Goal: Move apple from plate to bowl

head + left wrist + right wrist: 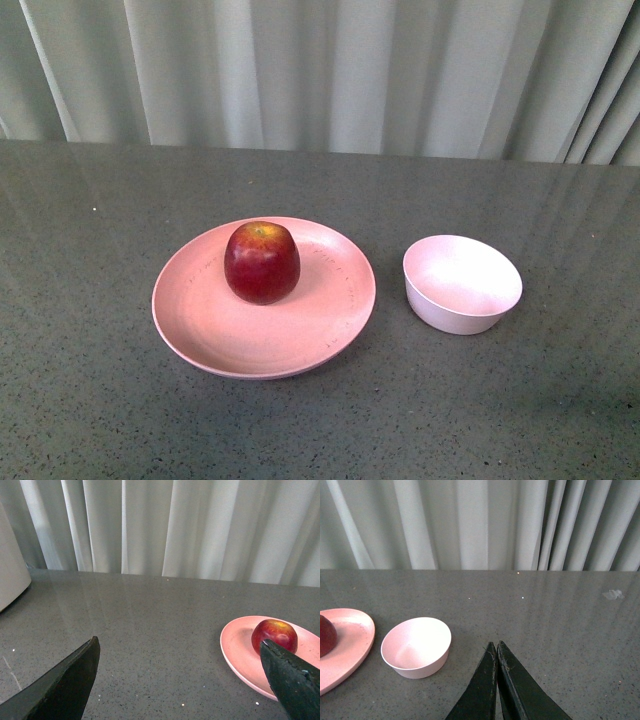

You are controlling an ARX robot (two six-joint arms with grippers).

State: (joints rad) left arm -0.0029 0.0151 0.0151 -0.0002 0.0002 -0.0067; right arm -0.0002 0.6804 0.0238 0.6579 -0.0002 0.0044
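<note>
Nearest, neither arm is at the work: the left gripper (178, 641) stands wide apart and empty over the bare grey surface (90, 420), and the right gripper (496, 644) has its fingers pressed together on nothing. Further out the plate (200, 340) lies flat, and the apple (262, 262) sits upright on it, a little behind its middle, stem dimple up. The bowl (440, 308) stands just beside the plate on the right, not touching it, and is empty. Behind hangs a pale curtain (320, 70). The apple looks firm, fairly heavy and smooth-skinned, so probably slippery. A hold across its widest girth, on opposite flanks, should suit. The bowl is little wider, so placing needs centring.
</note>
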